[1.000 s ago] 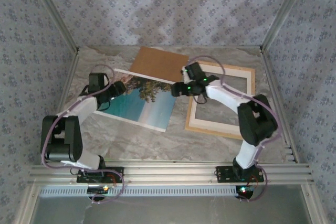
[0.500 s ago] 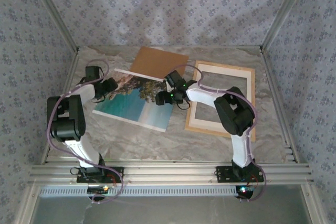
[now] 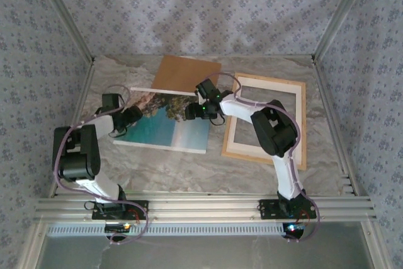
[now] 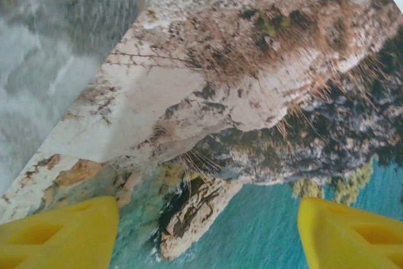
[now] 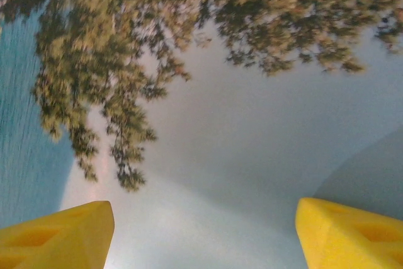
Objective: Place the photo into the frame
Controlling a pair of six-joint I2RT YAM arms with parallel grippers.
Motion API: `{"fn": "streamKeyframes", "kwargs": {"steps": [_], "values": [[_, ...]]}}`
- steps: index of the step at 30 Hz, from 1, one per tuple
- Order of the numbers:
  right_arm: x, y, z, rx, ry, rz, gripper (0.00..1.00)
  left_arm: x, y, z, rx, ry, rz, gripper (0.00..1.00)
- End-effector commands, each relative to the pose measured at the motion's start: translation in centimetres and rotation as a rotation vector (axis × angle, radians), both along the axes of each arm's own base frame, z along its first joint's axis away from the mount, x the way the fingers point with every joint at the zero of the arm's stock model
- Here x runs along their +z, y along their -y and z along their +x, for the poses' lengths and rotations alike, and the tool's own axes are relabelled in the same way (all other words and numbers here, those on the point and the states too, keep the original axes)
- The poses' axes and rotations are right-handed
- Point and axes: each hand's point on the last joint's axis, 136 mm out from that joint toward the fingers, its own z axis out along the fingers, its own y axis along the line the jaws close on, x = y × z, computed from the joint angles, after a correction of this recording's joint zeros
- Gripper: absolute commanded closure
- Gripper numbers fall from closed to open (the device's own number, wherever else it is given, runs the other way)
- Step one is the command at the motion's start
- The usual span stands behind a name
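The photo point(image 3: 165, 131) lies flat on the marble table, left of centre, its long edges nearly square with the table front. My left gripper point(image 3: 130, 118) is over its left end, fingers wide apart and open above the rocky coast point(image 4: 252, 92). My right gripper point(image 3: 192, 113) is over its upper right part, open above the trees and sky point(image 5: 239, 143). Nothing is between either pair of yellow fingers. The frame point(image 3: 303, 124) of light wood lies flat to the right of the photo, a white mat border point(image 3: 237, 150) inside it.
A plain brown backing board point(image 3: 187, 74) lies at the back, touching the photo's far edge. Patterned walls close in the table on three sides. An aluminium rail point(image 3: 201, 207) runs along the near edge by the arm bases.
The photo has turned to lie squarer with the table front. My right gripper has swept left from the frame's edge onto the photo; the left gripper has drawn back left.
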Motion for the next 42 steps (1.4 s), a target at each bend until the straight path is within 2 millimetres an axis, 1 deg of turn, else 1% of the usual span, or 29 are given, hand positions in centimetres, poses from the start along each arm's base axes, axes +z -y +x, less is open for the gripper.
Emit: {"fn": "streamKeyframes", "kwargs": {"steps": [1, 4, 8, 11, 14, 16, 17, 19, 21, 23, 25, 27, 29, 30, 31, 33, 35, 36, 37, 38, 39, 41, 42], "values": [[-1.1, -0.2, 1.5, -0.021, -0.020, -0.006, 0.22, -1.3, 2.9, -3.4, -0.031, -0.076, -0.115, 0.25], [-1.1, -0.8, 2.8, -0.022, -0.020, -0.002, 0.22, -1.1, 4.2, -5.0, -0.052, -0.077, -0.125, 0.25], [-1.1, -1.7, 4.5, -0.024, -0.018, 0.015, 0.23, -1.0, 6.6, -7.2, -0.099, -0.095, -0.146, 0.25], [-0.9, -2.5, 5.7, -0.015, -0.002, 0.035, 0.23, -0.7, 8.9, -9.0, -0.150, -0.094, -0.172, 0.26], [-0.4, -3.6, 6.3, 0.019, 0.004, 0.063, 0.23, 0.1, 11.1, -10.6, -0.219, -0.078, -0.188, 0.26], [0.0, -4.3, 6.6, 0.043, 0.008, 0.081, 0.23, 1.3, 12.4, -11.2, -0.271, -0.038, -0.215, 0.27], [0.1, -4.7, 6.6, 0.061, 0.006, 0.094, 0.23, 2.3, 13.1, -11.3, -0.304, -0.003, -0.234, 0.27], [0.7, -5.6, 6.5, 0.109, 0.000, 0.127, 0.23, 4.5, 14.2, -11.0, -0.371, 0.083, -0.271, 0.28], [2.0, -6.1, 6.3, 0.152, 0.005, 0.141, 0.23, 7.1, 15.0, -10.4, -0.444, 0.190, -0.271, 0.29], [3.2, -5.8, 5.8, 0.191, 0.019, 0.122, 0.23, 9.0, 15.0, -9.3, -0.481, 0.281, -0.221, 0.29], [4.1, -4.4, 5.5, 0.192, 0.039, 0.079, 0.23, 10.3, 14.1, -7.3, -0.467, 0.335, -0.136, 0.27], [4.7, -2.2, 4.9, 0.158, 0.043, 0.042, 0.22, 10.7, 13.0, -4.8, -0.439, 0.328, -0.071, 0.25], [5.3, -0.1, 3.8, 0.121, 0.042, 0.029, 0.21, 11.0, 12.0, -2.2, -0.409, 0.306, -0.054, 0.24], [6.0, 0.9, 3.5, 0.090, 0.055, 0.029, 0.21, 10.8, 11.6, -0.9, -0.395, 0.294, -0.054, 0.24], [6.1, 2.0, 2.8, 0.067, 0.053, 0.020, 0.21, 10.9, 11.3, 0.3, -0.389, 0.292, -0.053, 0.24], [5.8, 4.3, 1.1, 0.020, 0.046, -0.016, 0.20, 10.5, 10.9, 2.4, -0.394, 0.281, -0.034, 0.24], [5.3, 6.2, -0.7, -0.024, 0.028, -0.047, 0.20, 10.0, 11.0, 4.3, -0.409, 0.266, -0.012, 0.24], [5.0, 7.2, -1.5, -0.055, 0.019, -0.060, 0.20, 9.4, 11.0, 5.1, -0.415, 0.248, -0.006, 0.24], [4.9, 8.0, -2.0, -0.084, 0.021, -0.069, 0.20, 9.1, 11.2, 5.9, -0.420, 0.241, -0.005, 0.24], [4.5, 8.6, -2.7, -0.113, 0.017, -0.066, 0.20, 8.9, 11.3, 7.0, -0.427, 0.238, -0.004, 0.24], [4.1, 8.8, -3.4, -0.132, 0.005, -0.051, 0.21, 8.3, 11.4, 7.8, -0.434, 0.224, 0.001, 0.24], [3.9, 8.4, -4.3, -0.147, -0.009, -0.026, 0.21, 7.6, 11.3, 9.5, -0.440, 0.203, 0.003, 0.24], [2.6, 8.5, -5.4, -0.147, -0.040, -0.040, 0.22, 7.2, 11.3, 10.5, -0.443, 0.195, 0.001, 0.24]]}}
